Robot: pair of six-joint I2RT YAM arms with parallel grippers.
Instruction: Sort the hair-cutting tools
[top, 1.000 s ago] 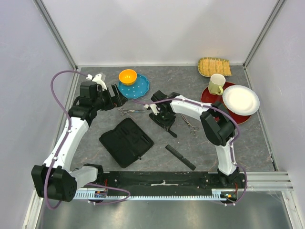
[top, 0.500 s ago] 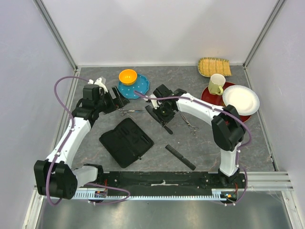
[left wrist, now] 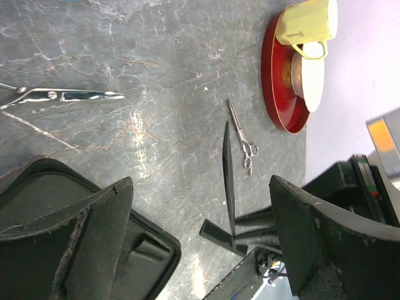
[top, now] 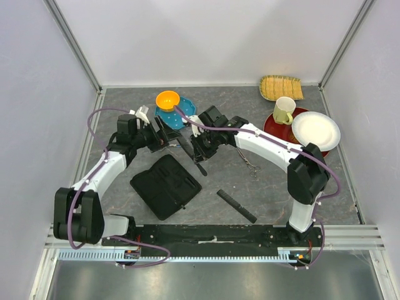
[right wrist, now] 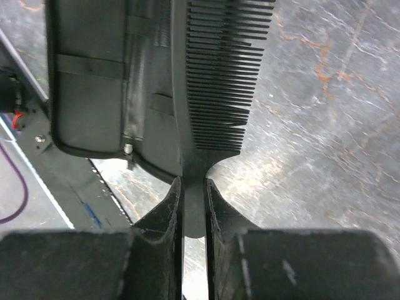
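1. We are working on a grey marbled bench [top: 262, 187] closed in by pale walls.
2. One black comb [right wrist: 212, 75] is hanging over mid-bench, just past the far-right corner of the open black zip case [top: 165, 185]. The right gripper [right wrist: 192, 184] is pinching its narrow handle, fingers closed tight on the plastic, with the teeth pointing away.
3. We are judging this comb to be light, stiff and smooth. A grip on the solid handle or spine suits it better than the teeth, which could flex or snag the case edge.
4. The left gripper [left wrist: 200, 250] is hovering just beside it, fingers spread wide and empty. The first scissors [left wrist: 62, 95] are lying flat on the bench beyond the case.
5. The second scissors [top: 249, 161] are lying right of centre, and the second comb [top: 236, 205] is lying toward the near edge. We are expecting the scissors to be hard, slick and low-lying, best pinched across the blades near the pivot.
6. Toward the far edge, an orange bowl [top: 167, 100] is sitting on a blue plate [top: 184, 115]. In the far-right corner, a yellow mug [top: 284, 110] is standing on a red plate [top: 275, 128], with a white plate [top: 315, 130] and a woven tray [top: 281, 87] nearby.
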